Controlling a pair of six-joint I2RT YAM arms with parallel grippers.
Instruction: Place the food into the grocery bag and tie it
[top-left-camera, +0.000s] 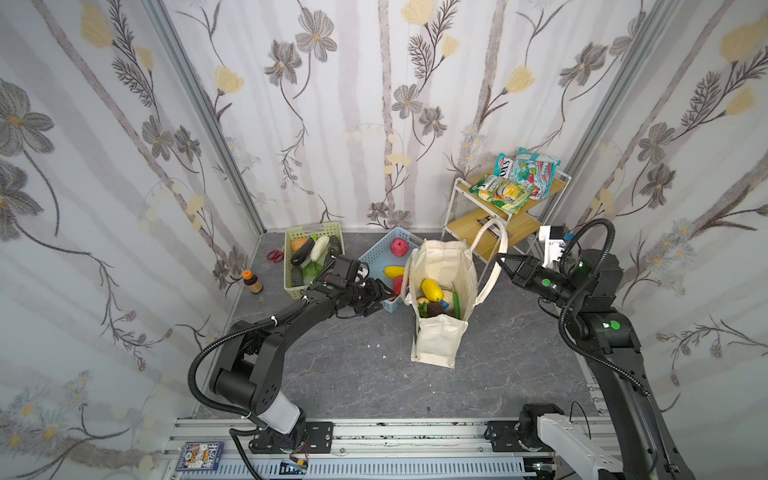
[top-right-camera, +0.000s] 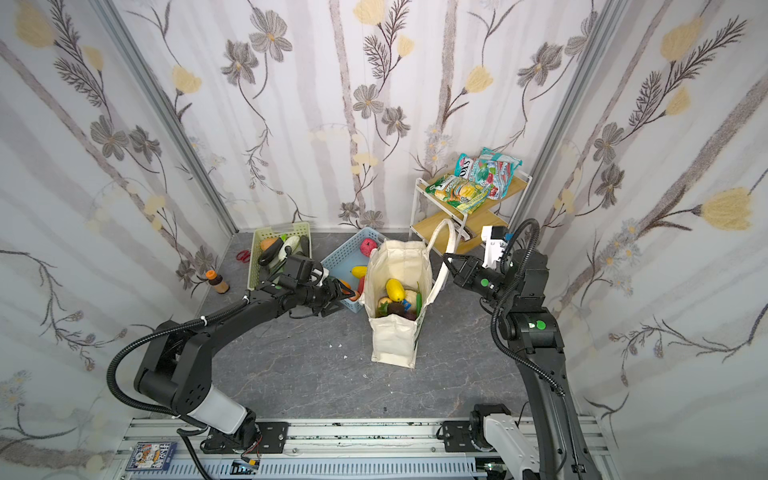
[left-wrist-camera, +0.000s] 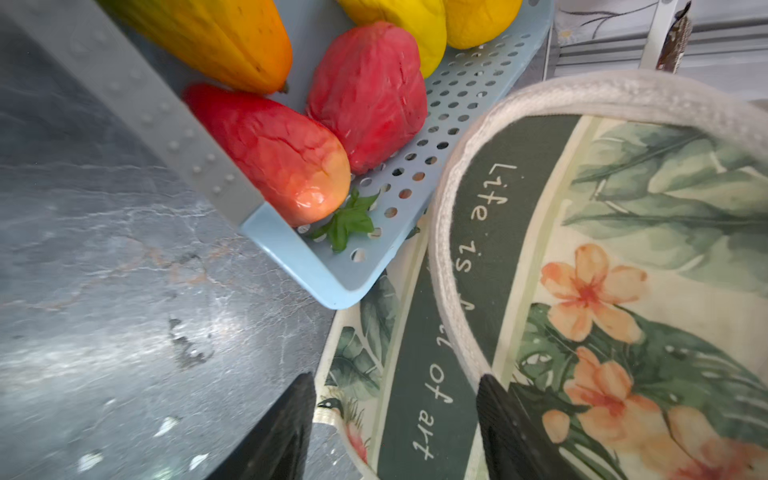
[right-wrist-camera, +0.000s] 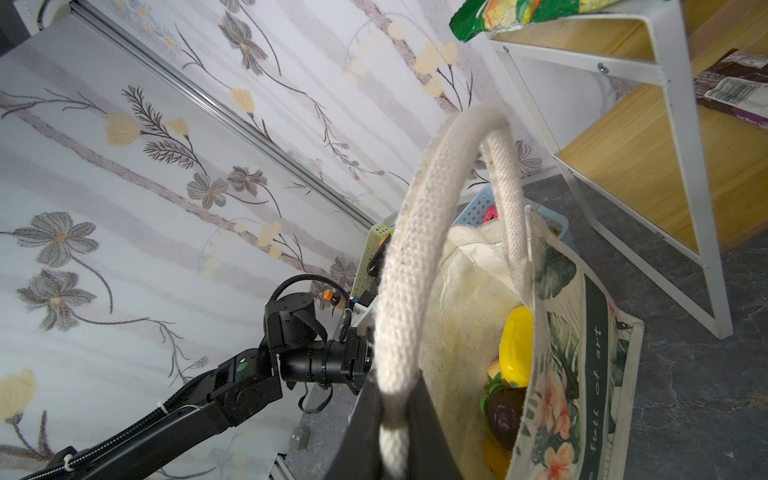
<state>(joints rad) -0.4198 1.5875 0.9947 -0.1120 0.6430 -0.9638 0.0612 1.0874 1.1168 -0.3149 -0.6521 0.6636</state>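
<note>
The cream grocery bag (top-left-camera: 440, 340) (top-right-camera: 395, 340) stands open mid-floor in both top views. Inside it lie a yellow fruit (top-left-camera: 432, 289) (right-wrist-camera: 515, 345), a dark one and green pieces. My right gripper (top-left-camera: 500, 258) (top-right-camera: 445, 257) (right-wrist-camera: 392, 415) is shut on the bag's right-hand cream handle (right-wrist-camera: 415, 249) and holds it raised. My left gripper (top-left-camera: 388, 294) (top-right-camera: 353, 294) (left-wrist-camera: 397, 399) is open against the bag's printed green side (left-wrist-camera: 440, 332). The other handle (left-wrist-camera: 453, 199) hangs over that print beside one fingertip (left-wrist-camera: 490, 399). Red (left-wrist-camera: 370, 91), orange and yellow food sits in the blue basket (left-wrist-camera: 332, 266).
A green basket (top-left-camera: 291, 266) of vegetables stands back left, next to the blue basket (top-left-camera: 374, 253). A white two-tier shelf (top-left-camera: 457, 195) with snack packets (top-left-camera: 515, 183) stands close behind the bag. A small bottle (top-left-camera: 252, 281) and red scissors (top-left-camera: 274, 255) lie by the left wall.
</note>
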